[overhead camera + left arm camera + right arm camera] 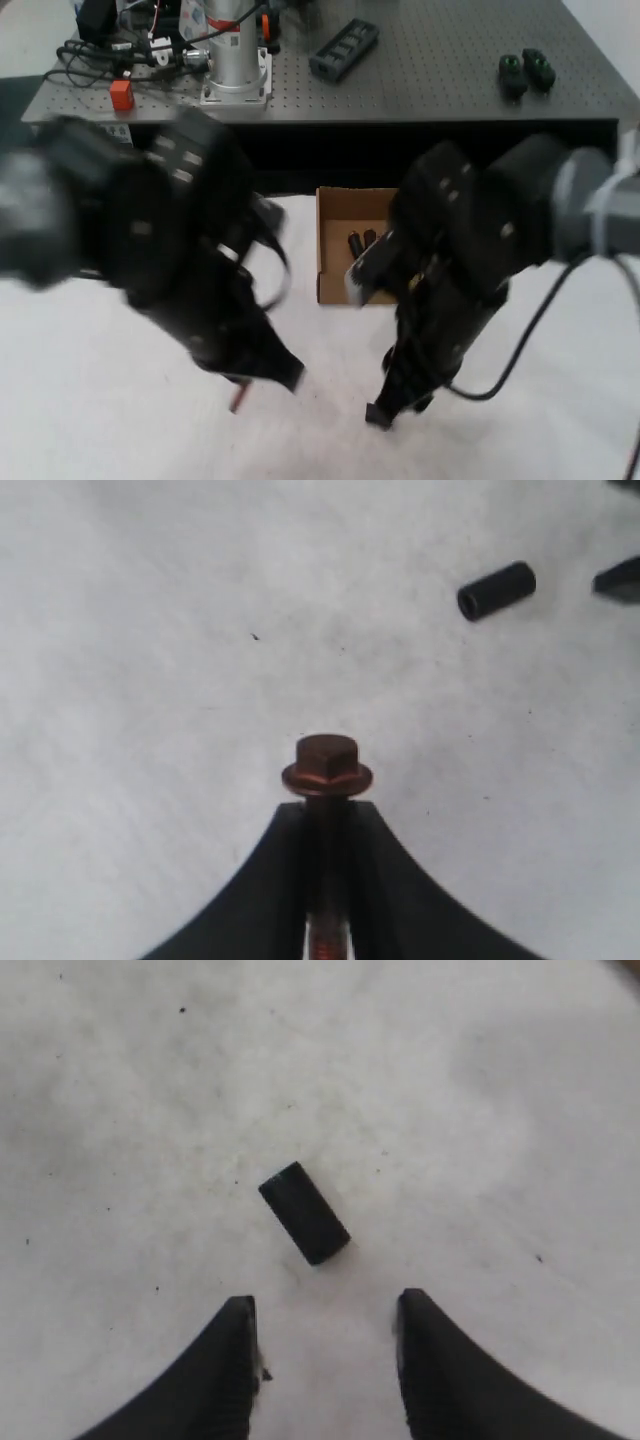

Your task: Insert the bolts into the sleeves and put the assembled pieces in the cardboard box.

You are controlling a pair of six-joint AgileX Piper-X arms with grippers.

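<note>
Picking up the sleeve (304, 1212) is the step in hand, and it falls to the right tool (325, 1310). That tool hangs just short of the sleeve with its two fingers spread apart and nothing between them. The gap looks roomy enough to take the sleeve across its width.

The sleeve lies on its side on the white cover (480, 1080) of the bench, aslant to the line between the fingers. A good grasp would first turn the wrist so the pads close on the round flanks. The tool should then come down over the middle of the sleeve and leave both bore ends free. Closing on the ends would block the hole. A skewed pinch on a small round piece would likely roll or flick it away across the cover.

Off to one side of the sleeve, well apart from it, the left tool (328, 815) is clamped on the shank of a copper-coloured flanged hex bolt (326, 765). The head stands just past the fingertips, and the threaded end lies back between the fingers. Judging by that, the thread is not yet offered to the sleeve. The meeting will probably need the bolt turned, or the sleeve brought along the shank's own line, bore and thread in line with each other before any push.

Beyond the sleeve, toward the back of the bench, stands the open cardboard box (345, 210). It holds two dark pieces (361, 241), seemingly finished ones.
</note>
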